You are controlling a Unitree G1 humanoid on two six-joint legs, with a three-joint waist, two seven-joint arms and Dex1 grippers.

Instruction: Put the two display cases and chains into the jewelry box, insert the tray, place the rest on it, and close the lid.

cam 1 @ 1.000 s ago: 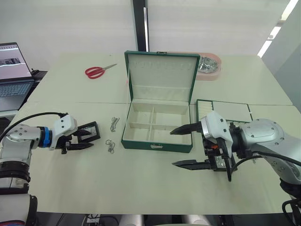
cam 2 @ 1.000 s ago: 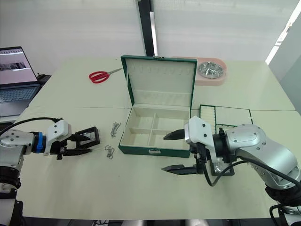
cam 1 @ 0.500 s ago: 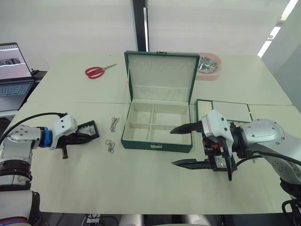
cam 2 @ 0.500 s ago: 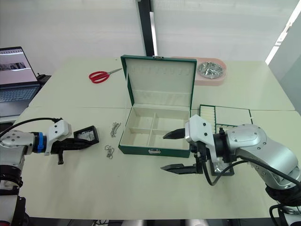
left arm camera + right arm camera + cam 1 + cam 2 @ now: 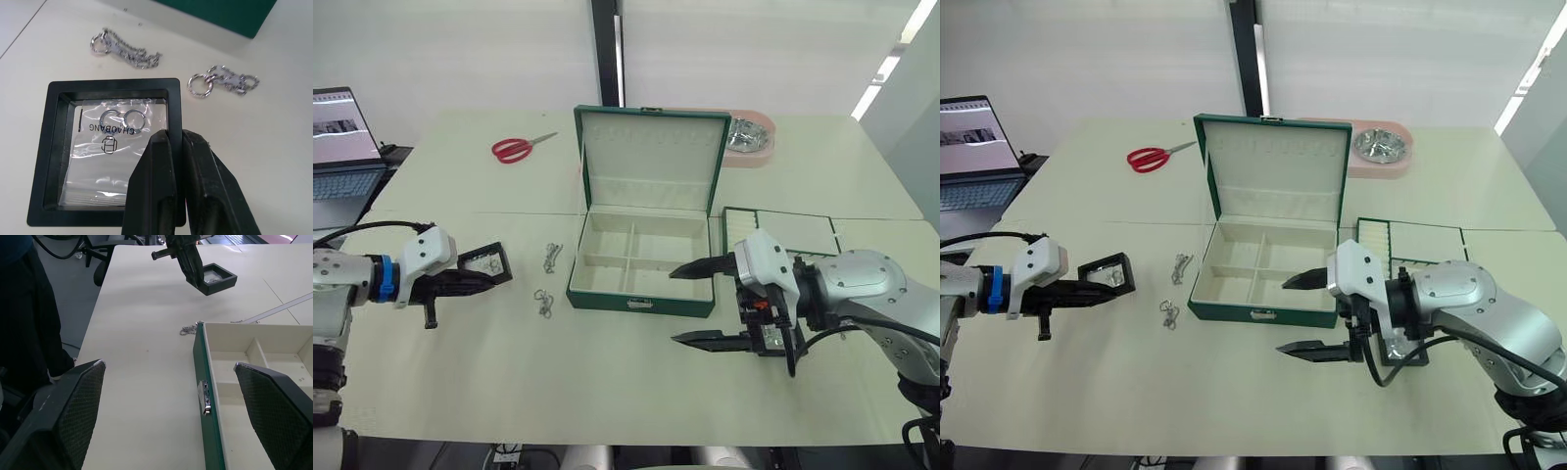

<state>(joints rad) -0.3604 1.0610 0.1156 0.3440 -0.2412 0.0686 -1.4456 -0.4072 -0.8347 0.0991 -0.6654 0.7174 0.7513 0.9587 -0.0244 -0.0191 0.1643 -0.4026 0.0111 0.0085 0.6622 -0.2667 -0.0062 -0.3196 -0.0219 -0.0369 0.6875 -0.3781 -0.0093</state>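
We see the left gripper [image 5: 480, 279] clamped on the near frame edge of a display case [image 5: 110, 147], its two black fingers [image 5: 155, 176] pressed together over the black frame. In the left wrist view the case's clear window shows a small plastic bag printed "CHAOBANG" holding two rings. From the head views the case sits to the left of the jewelry box [image 5: 641, 264], well apart from it; we cannot tell whether it rests on the table [image 5: 607, 372] or is lifted slightly off it.

Two chains lie on the table between the held case and the box: one chain [image 5: 551, 257] further back, a second chain [image 5: 542, 303] nearer the front, both close to the box's left wall but not touching it.

The jewelry box stands open at table centre, its lid [image 5: 649, 157] upright, cream lining facing us, four compartments visible, metal lock at the front wall.

The right gripper [image 5: 700, 305] hovers wide open just in front of the box's right front corner, holding nothing. Behind it a second display case [image 5: 1402, 348] lies on the table, partly hidden by the arm. The green tray [image 5: 778, 232] sits right of the box.

Red-handled scissors [image 5: 517, 148] lie at the far left, a pink dish [image 5: 749, 137] behind the lid, a laptop [image 5: 340, 147] at the left edge.
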